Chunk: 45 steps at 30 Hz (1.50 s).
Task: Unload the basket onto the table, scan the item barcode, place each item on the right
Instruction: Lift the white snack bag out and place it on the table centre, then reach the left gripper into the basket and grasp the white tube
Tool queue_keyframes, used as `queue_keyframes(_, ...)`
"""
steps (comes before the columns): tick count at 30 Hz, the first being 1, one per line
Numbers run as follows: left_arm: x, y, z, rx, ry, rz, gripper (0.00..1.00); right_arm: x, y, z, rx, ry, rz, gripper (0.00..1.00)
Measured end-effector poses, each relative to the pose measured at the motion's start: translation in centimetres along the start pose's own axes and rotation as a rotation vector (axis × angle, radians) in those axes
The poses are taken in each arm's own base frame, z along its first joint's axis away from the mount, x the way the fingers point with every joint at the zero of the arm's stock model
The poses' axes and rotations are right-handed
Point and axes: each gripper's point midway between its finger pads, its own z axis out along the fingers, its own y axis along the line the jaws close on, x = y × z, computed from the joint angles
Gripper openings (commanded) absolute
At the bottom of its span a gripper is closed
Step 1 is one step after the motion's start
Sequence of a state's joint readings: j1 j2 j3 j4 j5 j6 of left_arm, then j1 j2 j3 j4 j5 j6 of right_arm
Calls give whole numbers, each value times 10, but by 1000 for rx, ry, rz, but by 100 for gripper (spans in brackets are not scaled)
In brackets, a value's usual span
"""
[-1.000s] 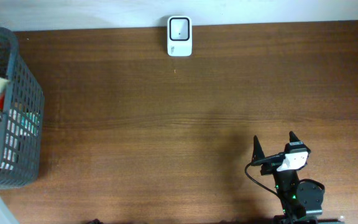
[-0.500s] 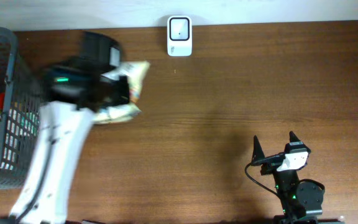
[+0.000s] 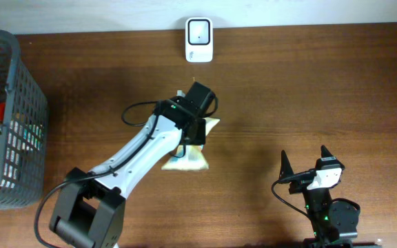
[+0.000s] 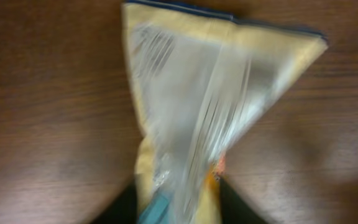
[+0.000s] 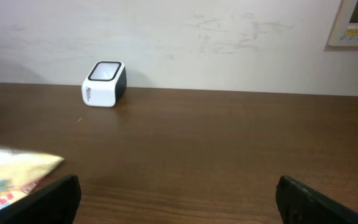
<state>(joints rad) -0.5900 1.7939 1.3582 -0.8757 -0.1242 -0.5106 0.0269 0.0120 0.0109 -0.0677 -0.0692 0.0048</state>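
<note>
We are seeing the left gripper (image 4: 178, 210) with a dark finger on each side of the narrow middle of the packet (image 4: 197, 106). We cannot tell if it is gripping, as this view is blurring. The packet is showing yellow sides, a clear crinkled middle and a blue edge, and it is lying near the middle of the tabletop (image 3: 309, 89). The right gripper (image 3: 304, 151) is standing wide and empty near the front edge. Half a second earlier the packet was nearer the basket (image 3: 12, 117) at the left edge.
</note>
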Motion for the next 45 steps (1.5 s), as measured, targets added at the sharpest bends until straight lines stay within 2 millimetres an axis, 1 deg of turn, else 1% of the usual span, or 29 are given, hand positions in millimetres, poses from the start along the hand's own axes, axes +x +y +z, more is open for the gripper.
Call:
queue_keyframes(1, -1, -4, 0, 4, -10, 5, 100, 0, 0, 0, 0, 0, 0, 99)
queue_keyframes(2, -3, -5, 0, 3, -20, 6, 99, 0, 0, 0, 0, 0, 0, 99)
queue_keyframes(6, -16, 1, -6, -32, -66, -4, 100, 0, 0, 0, 0, 0, 0, 99)
queue_keyframes(7, -29, 3, -16, -39, -96, 1, 99, 0, 0, 0, 0, 0, 0, 99)
queue_keyframes(8, -36, 4, -22, -43, -109, 2, 99, 0, 0, 0, 0, 0, 0, 99)
queue_keyframes(9, -45, 8, -34, -54, -120, 7, 99, 0, 0, 0, 0, 0, 0, 99)
queue_keyframes(11, -78, 23, -70, -73, -189, -19, 99, 0, 0, 0, 0, 0, 0, 99)
queue_keyframes(12, -100, 38, -96, -89, -247, -55, 99, 0, 0, 0, 0, 0, 0, 99)
queue_keyframes(13, -115, 52, -117, -101, -293, -89, 99, 0, 0, 0, 0, 0, 0, 99)
queue_keyframes(15, -137, 89, -158, -138, -367, -164, 99, 0, 0, 0, 0, 0, 0, 99)
queue_keyframes(16, -144, 111, -179, -160, -403, -210, 99, 0, 0, 0, 0, 0, 0, 99)
queue_keyframes(17, -150, 141, -203, -191, -444, -270, 99, 0, 0, 0, 0, 0, 0, 99)
queue_keyframes(19, -148, 188, -234, -247, -493, -367, 99, 0, 0, 0, 0, 0, 0, 99)
queue_keyframes(20, -142, 219, -249, -287, -511, -433, 99, 0, 0, 0, 0, 0, 0, 99)
queue_keyframes(21, -134, 247, -260, -324, -520, -493, 100, 0, 0, 0, 0, 0, 0, 99)
queue_keyframes(22, -123, 275, -268, -364, -517, -554, 100, 0, 0, 0, 0, 0, 0, 99)
queue_keyframes(24, -98, 324, -276, -442, -488, -668, 100, 0, 0, 0, 0, 0, 0, 99)
queue_keyframes(26, -73, 368, -280, -501, -461, -780, 100, 0, 0, 0, 0, 0, 0, 99)
queue_keyframes(27, -67, 379, -281, -515, -456, -808, 100, 0, 0, 0, 0, 0, 0, 99)
queue_keyframes(29, -48, 413, -282, -532, -449, -903, 100, 0, 0, 0, 0, 0, 0, 99)
queue_keyframes(32, -25, 447, -275, -534, -435, -1001, 100, 0, 0, 0, 0, 0, 0, 99)
queue_keyframes(34, -6, 468, -258, -544, -392, -1053, 100, 0, 0, 0, 0, 0, 0, 99)
queue_keyframes(35, 3, 475, -245, -544, -357, -1066, 99, 0, 0, 0, 0, 0, 0, 99)
queue_keyframes(37, 10, 484, -223, -540, -332, -1072, 100, 0, 0, 0, 0, 0, 0, 99)
queue_keyframes(39, 18, 492, -192, -530, -296, -1058, 100, 0, 0, 0, 0, 0, 0, 99)
queue_keyframes(41, 24, 498, -166, -507, -273, -1018, 100, 0, 0, 0, 0, 0, 0, 99)
queue_keyframes(42, 26, 499, -156, -498, -263, -996, 100, 0, 0, 0, 0, 0, 0, 99)
queue_keyframes(45, 32, 506, -135, -492, -256, -931, 99, 0, 0, 0, 0, 0, 0, 99)
